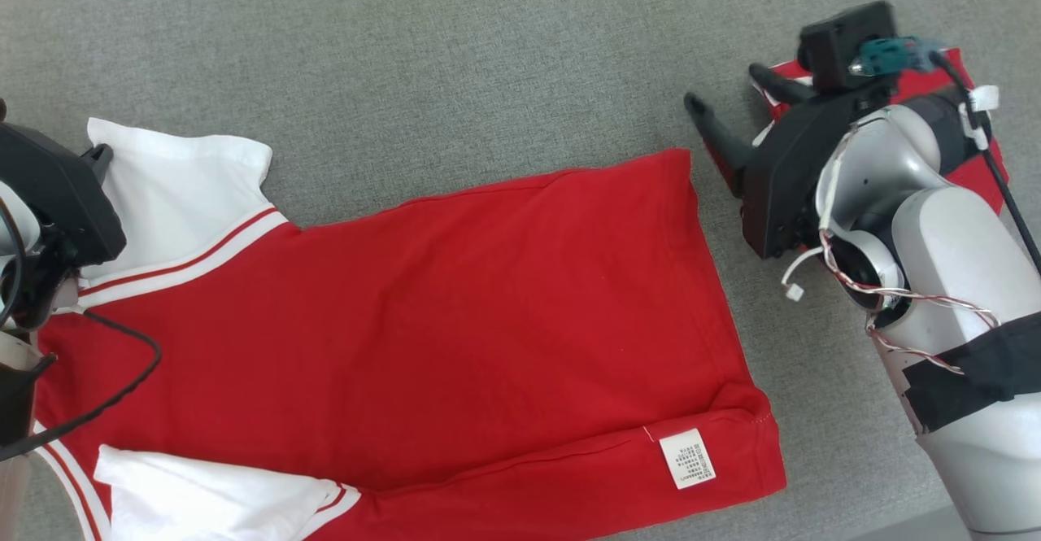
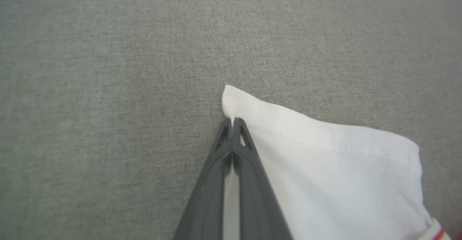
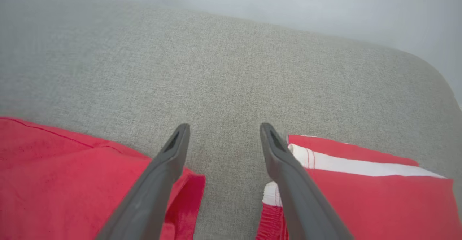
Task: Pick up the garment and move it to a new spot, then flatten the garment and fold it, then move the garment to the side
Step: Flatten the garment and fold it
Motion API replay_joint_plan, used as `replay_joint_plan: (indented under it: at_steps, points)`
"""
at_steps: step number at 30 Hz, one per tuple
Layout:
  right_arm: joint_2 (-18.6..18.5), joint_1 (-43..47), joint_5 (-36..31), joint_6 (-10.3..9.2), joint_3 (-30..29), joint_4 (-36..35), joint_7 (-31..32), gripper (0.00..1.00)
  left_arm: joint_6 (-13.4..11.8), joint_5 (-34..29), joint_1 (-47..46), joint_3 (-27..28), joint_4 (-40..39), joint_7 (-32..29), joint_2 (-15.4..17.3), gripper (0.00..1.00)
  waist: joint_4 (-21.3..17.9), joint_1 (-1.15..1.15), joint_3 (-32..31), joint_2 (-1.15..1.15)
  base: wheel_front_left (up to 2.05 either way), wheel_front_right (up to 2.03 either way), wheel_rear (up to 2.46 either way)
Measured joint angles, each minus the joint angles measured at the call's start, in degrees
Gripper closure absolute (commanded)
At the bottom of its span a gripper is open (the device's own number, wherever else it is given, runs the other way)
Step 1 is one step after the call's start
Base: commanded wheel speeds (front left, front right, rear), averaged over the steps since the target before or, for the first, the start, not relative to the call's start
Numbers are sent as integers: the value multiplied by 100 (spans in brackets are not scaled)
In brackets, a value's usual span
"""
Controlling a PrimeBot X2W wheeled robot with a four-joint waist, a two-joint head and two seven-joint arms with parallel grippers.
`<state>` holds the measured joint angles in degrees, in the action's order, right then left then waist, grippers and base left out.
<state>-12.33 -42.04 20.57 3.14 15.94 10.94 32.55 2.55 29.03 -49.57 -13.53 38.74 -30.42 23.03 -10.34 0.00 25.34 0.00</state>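
While tight on one white sleeve (image 2: 325,160), left tool (image 2: 232,121); right tool (image 3: 223,126) wide, between two garments (image 3: 54,178) (image 3: 379,204).

Grey woven surface (image 1: 488,53); folded red cloth (image 3: 379,196) (white stripe) lying on it, far right

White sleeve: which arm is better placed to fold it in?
Probably left: the left gripper is shut on the corner of the white sleeve; the right gripper hangs open past the hem of the red shirt.
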Motion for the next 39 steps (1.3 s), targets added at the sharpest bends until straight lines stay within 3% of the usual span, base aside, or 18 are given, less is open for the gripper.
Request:
replay_joint_plan:
  at_steps: [7,16,26,39]
  points:
    - [-191,-227,289,238,229,44,882,0,0,18,0,-41,12,-18,-25,100,26,0,-37,0,0,0,0]
    - [-447,-316,533,318,434,47,1793,0,0,18,4,-101,-15,-62,-140,100,170,0,-85,0,0,0,0]
    - [-460,-298,708,345,667,-24,2149,0,-3,29,6,-78,-155,-82,-116,100,254,0,50,0,0,0,0]
    - [-619,-355,808,342,536,-366,2345,0,-27,29,-138,-73,-242,-121,-110,100,276,0,241,0,0,0,0]
